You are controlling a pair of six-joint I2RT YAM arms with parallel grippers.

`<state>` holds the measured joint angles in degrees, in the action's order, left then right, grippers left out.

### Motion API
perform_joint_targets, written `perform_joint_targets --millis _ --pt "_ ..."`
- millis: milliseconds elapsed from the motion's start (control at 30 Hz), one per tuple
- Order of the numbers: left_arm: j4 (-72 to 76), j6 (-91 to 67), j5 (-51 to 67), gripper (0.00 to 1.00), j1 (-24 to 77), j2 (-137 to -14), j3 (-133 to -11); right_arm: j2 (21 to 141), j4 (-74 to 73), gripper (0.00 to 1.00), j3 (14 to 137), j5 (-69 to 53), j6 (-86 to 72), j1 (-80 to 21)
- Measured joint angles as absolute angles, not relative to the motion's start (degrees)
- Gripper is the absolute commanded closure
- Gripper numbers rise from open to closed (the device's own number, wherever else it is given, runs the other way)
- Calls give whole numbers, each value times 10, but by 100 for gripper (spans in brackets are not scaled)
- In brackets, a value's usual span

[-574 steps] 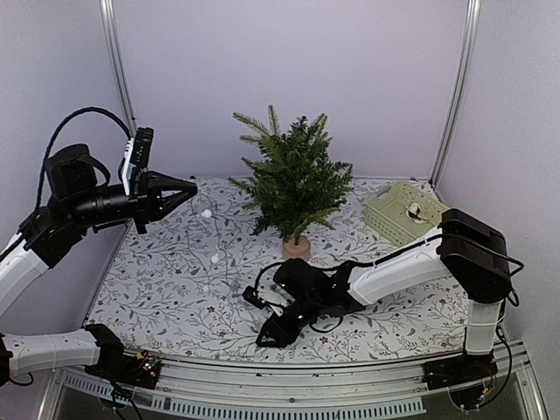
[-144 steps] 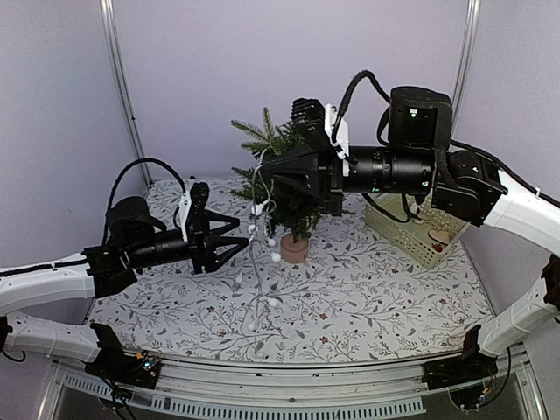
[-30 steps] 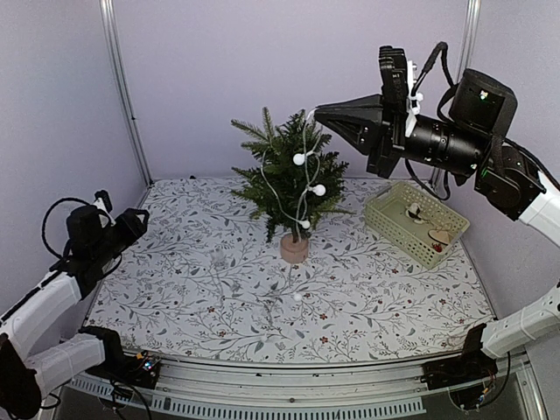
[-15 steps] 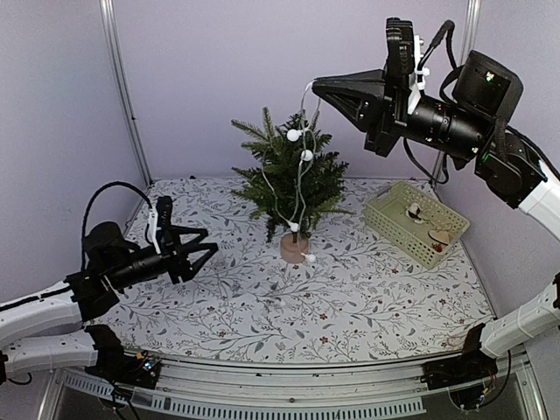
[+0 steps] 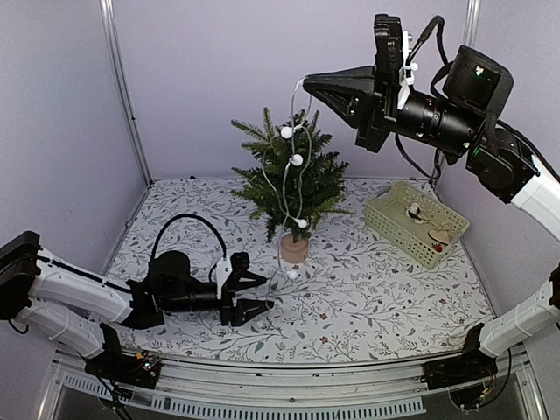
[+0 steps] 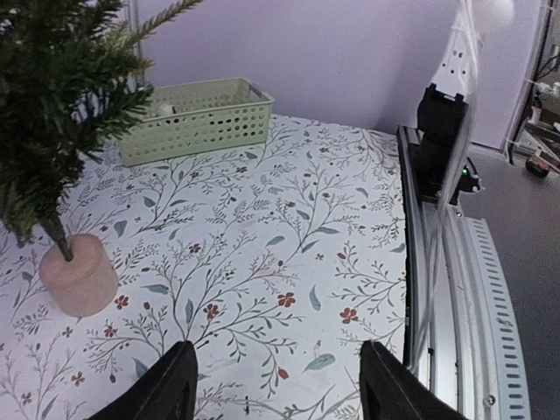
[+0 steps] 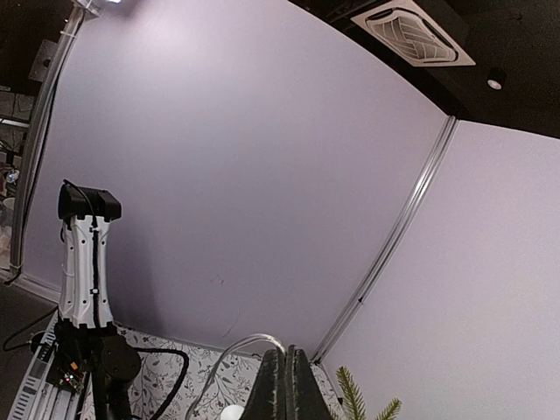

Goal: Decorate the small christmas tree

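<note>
You're in robot lab cell, not home: plain lilac panel walls (image 5: 219,79) on aluminium posts (image 5: 122,87), floral-cloth bench (image 5: 367,297), arm-mount rail (image 5: 262,398) at near edge. Overhead ceiling vent (image 7: 411,31), probably larger office-type room beyond.

The small christmas tree (image 6: 52,114) fills the left edge, its dark needles hanging over a round tan base (image 6: 79,276) that stands on the flower-patterned desk (image 6: 289,236). Well behind the base and to its right sits a pale green slotted basket (image 6: 197,118) with something small and white inside. Nearer than the base, the left gripper (image 6: 278,389) shows two dark fingers (image 6: 166,389) spread wide with only bare desk between them. Far right of the base, a metal rail (image 6: 437,297) borders the desk and carries a black-and-white arm mount (image 6: 442,131).
</note>
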<state>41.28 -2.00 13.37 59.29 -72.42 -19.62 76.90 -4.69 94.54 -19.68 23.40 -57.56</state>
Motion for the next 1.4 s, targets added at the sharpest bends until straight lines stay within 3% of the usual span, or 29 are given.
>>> perform_joint_targets --millis 167,500,600,833,967,1167,1400 --pt "496 -12 159 34 615 -817 -223 769 -46 100 954 -199 234 -576" --pt "568 5 161 32 617 -831 -223 769 -48 100 955 -199 236 -576" --pt "571 8 164 40 617 -828 -223 769 -49 100 955 -199 236 -576" --pt "582 8 167 98 618 -827 -223 769 -49 100 955 -199 237 -576" --pt "571 6 148 100 618 -781 -214 769 -49 100 955 -190 240 -576" --pt "488 7 93 100 606 -614 -223 762 -48 100 955 -148 244 -576" --pt "339 11 3 100 505 -477 -334 728 -15 100 925 -53 246 -566"
